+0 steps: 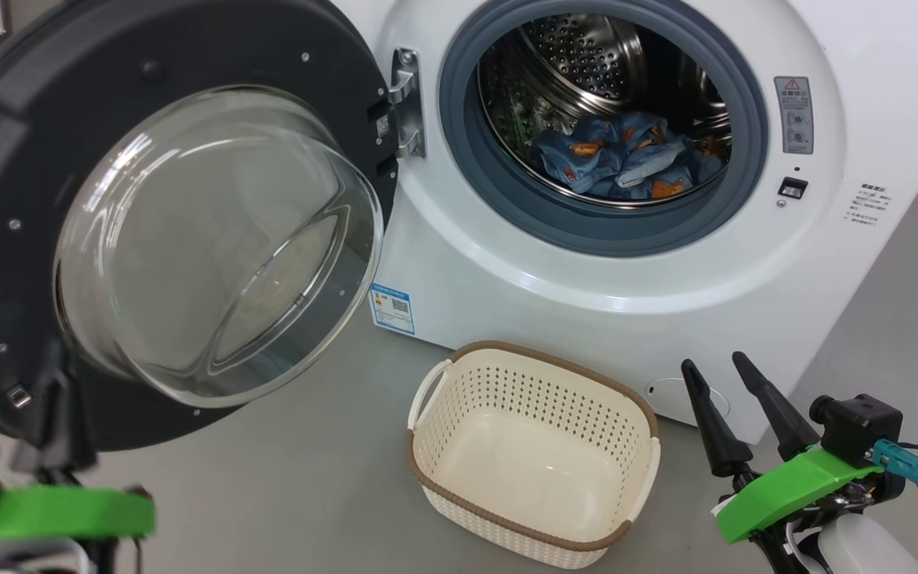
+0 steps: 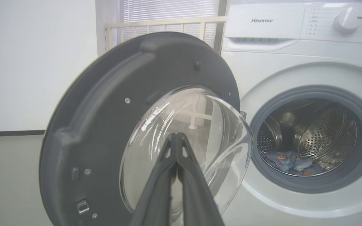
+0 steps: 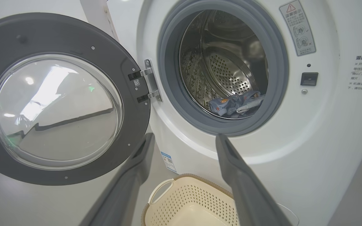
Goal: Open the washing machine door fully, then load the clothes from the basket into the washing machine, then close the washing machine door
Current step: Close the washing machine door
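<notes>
washing machine door [image 1: 180,239] open, facing outward | left jaws together | right jaws spread

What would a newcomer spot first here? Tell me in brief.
The big dark door stands wide open at left, its glass bulging toward the head camera. Right of it, the blue bear-print clothes lie in the washer's steel drum, and the basket in front of the washer is empty. The left gripper, shut, points at the door.
</notes>
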Tool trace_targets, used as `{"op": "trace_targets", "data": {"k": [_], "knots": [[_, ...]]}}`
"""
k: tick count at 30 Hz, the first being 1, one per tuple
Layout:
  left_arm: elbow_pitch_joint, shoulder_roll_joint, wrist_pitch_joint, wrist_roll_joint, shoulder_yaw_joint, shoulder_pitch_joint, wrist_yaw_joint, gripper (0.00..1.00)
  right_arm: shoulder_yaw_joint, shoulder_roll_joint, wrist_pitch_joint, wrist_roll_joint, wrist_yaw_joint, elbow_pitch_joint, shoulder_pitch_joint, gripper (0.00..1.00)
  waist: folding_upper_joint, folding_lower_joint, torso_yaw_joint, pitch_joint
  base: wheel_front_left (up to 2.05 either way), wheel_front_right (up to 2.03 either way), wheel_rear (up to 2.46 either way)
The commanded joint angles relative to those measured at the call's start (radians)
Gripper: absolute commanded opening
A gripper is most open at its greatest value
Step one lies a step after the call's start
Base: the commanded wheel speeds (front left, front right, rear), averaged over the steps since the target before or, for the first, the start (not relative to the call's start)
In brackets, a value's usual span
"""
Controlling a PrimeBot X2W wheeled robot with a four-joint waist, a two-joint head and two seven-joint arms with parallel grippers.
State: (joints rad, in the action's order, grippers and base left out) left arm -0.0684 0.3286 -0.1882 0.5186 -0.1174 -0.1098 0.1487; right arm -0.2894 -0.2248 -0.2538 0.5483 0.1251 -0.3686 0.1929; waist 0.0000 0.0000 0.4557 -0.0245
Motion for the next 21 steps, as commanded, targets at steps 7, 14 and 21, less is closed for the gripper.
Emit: {"op": "trace_targets", "data": {"k": [7, 14, 21], "knots": [[0.149, 0.121, 0.047, 0.111, 0.183, -0.174, -0.026, 0.0, -0.023, -0.022, -0.008, 0.007, 0.006, 0.02, 0.026, 1.0, 0.0, 0.0, -0.023, 0.01, 0.0, 0.0, 0.0], [0.061, 0.166, 0.072, 0.363, 0.369, -0.329, -0.111, 0.0, -0.039, -0.038, -0.008, 0.008, 0.006, 0.018, 0.038, 1.0, 0.0, 0.0, -0.051, 0.029, 0.0, 0.0, 0.0], [-0.159, 0.183, 0.124, 0.636, 0.557, -0.446, -0.171, 0.0, -0.055, -0.059, -0.008, 0.009, 0.006, 0.016, 0.054, 1.0, 0.0, 0.0, -0.078, 0.056, 0.0, 0.0, 0.0]]}}
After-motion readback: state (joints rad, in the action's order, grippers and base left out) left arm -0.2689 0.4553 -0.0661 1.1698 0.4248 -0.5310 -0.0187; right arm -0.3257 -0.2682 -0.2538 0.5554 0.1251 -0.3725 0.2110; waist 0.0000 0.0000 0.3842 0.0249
